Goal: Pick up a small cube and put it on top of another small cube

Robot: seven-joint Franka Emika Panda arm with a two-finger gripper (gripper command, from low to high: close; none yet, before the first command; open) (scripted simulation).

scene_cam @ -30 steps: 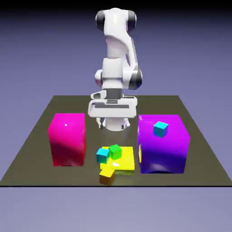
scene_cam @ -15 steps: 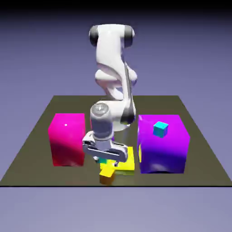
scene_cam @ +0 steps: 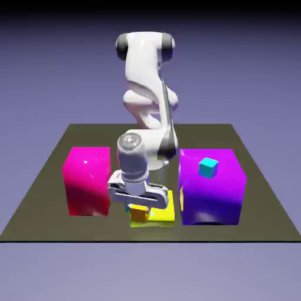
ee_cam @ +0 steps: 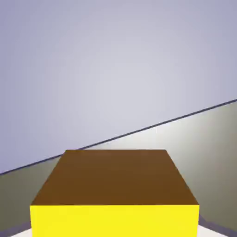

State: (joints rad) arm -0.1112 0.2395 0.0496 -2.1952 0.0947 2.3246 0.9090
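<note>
Since the earlier frame the orange cube [scene_cam: 139, 212] has risen; our tool [ee_cam: 115, 221] grips it. Probably light and stiff, best pinched mid-sides.

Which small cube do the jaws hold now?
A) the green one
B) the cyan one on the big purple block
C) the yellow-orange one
C: the small yellow-orange cube fills the space between the jaws in the hand view, large at the bottom edge.

Cube [ee_cam: 115, 185] cut off by hand view's bottom edge; tool fingertips hidden.
</note>
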